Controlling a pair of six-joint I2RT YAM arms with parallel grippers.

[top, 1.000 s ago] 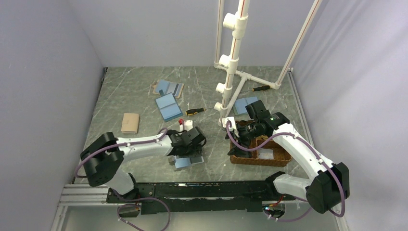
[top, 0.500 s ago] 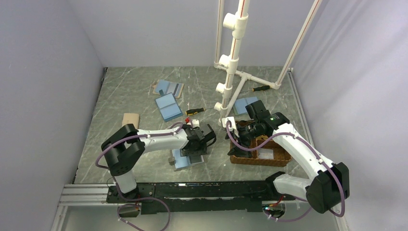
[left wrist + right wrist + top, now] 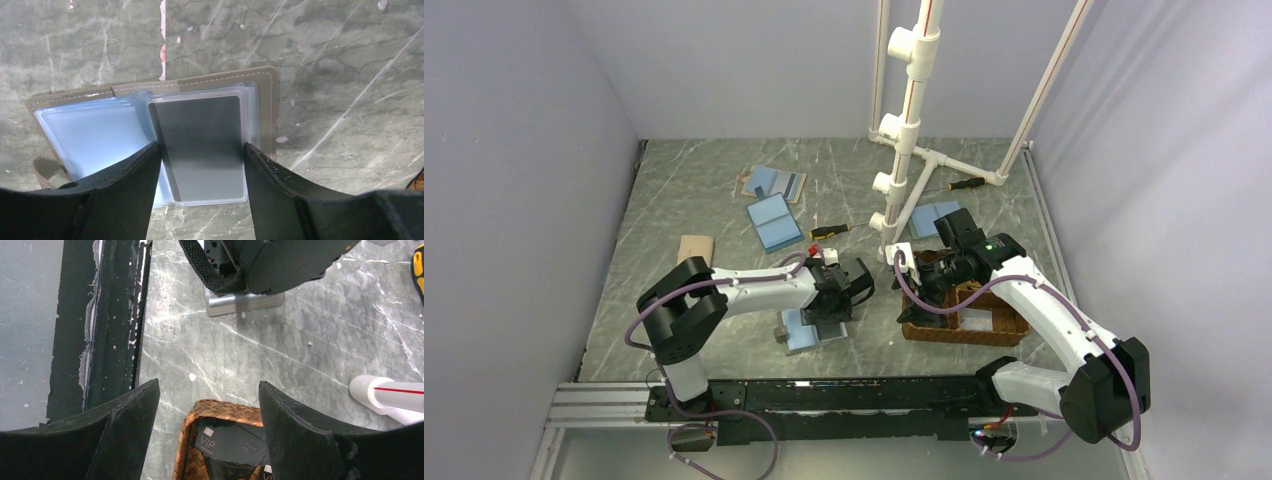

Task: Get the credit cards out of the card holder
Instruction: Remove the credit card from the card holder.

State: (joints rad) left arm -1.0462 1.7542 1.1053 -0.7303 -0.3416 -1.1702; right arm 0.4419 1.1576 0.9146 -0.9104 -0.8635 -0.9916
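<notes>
The card holder lies open and flat on the marble table, light blue inside with a tan edge; from above it shows as. A grey credit card sits in a clear sleeve on its right leaf. My left gripper hangs just over that leaf, open, one finger at each long side of the card; marks it from above. My right gripper stands open above the near corner of a brown wicker tray, holding nothing. Black credit cards marked VIP lie in the tray.
Two more open blue holders, a third and a shut tan one lie farther back. Two screwdrivers and a white pipe frame stand behind. A black rail edges the table.
The left arm has swung its elbow in and carried its gripper slightly right and back over the holder, with the jaws a little narrower. The right arm has not moved.
</notes>
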